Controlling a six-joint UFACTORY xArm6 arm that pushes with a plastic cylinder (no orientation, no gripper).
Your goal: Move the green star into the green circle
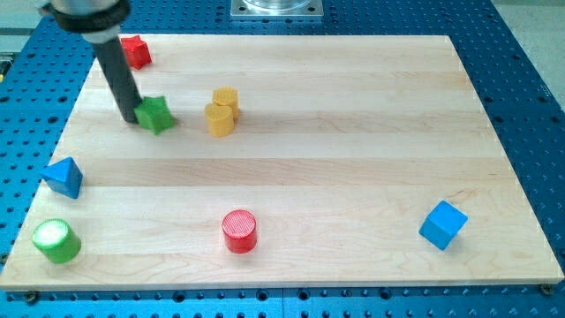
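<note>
The green star lies on the wooden board at the upper left. My tip rests on the board right against the star's left side. The dark rod rises from there toward the view's top left. The green circle is a green cylinder near the board's bottom left corner, far below the star.
A red block lies above the star near the top left corner. A yellow block sits just right of the star. A blue triangle is at the left edge. A red cylinder and a blue cube lie along the bottom.
</note>
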